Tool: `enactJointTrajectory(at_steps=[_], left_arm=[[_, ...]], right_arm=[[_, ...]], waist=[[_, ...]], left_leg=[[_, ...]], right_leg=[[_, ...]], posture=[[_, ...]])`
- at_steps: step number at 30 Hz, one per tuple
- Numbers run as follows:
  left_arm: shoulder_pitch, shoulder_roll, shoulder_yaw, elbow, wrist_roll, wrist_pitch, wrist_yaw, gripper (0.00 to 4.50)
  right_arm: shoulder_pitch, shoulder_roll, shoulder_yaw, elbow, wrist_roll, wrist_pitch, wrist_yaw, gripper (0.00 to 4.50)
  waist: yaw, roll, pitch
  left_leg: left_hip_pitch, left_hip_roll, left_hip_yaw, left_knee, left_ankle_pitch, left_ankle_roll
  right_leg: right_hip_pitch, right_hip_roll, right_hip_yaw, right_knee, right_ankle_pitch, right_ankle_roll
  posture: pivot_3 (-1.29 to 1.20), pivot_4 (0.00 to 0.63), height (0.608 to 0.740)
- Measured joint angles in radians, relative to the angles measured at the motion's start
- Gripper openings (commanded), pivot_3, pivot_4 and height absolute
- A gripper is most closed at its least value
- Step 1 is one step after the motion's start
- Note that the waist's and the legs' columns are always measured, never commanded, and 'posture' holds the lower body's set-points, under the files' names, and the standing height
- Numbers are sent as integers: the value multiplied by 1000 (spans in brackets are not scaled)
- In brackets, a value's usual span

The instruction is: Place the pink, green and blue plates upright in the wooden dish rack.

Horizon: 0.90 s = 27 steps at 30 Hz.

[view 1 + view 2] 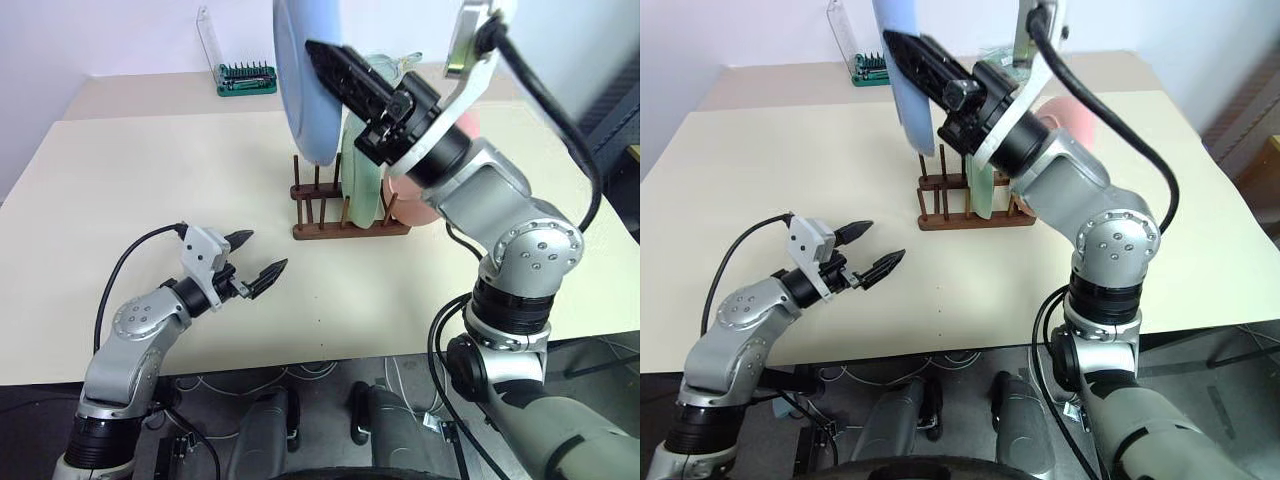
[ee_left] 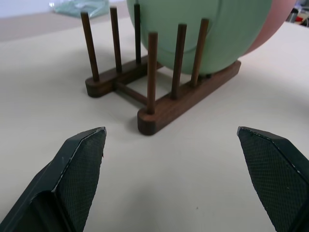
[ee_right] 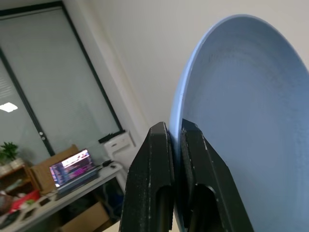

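Note:
The blue plate (image 1: 300, 90) hangs on edge in the air above the open end of the wooden dish rack (image 1: 318, 216), with my right gripper (image 3: 175, 127) shut on its rim. In the rack, the green plate (image 2: 217, 34) stands upright between the pegs. The pink plate (image 2: 281, 19) stands right behind it at the far end. The pegs at the near end (image 2: 152, 72) hold nothing. My left gripper (image 1: 262, 256) hovers low over the table, left of the rack and in front of it, open and pointing at it with nothing between its fingers.
A green screwdriver-bit holder (image 1: 247, 78) with a clear lid stands at the table's far edge, behind and left of the rack. Bare beige table (image 1: 130, 190) spreads around the rack. The table's front edge runs just below my left arm.

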Motion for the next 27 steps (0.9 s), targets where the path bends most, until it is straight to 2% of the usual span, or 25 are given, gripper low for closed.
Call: enactJointTrajectory(at_steps=[7,27], left_arm=[[0,8,5,-24,-14,17,3,4500],[19,23,6,-44,-21,40,21,4500]], right_arm=[[34,3,2,8,72,0,-77,41],[47,3,1,152,95,1,-144,41]], waist=[[0,0,0],[-1,0,0]], left_leg=[[0,0,0,0,0,0],[-2,0,0,-1,0,0]], right_leg=[[0,0,0,-1,0,0],[-3,0,0,-1,0,0]], posture=[[0,150,740],[0,150,740]])
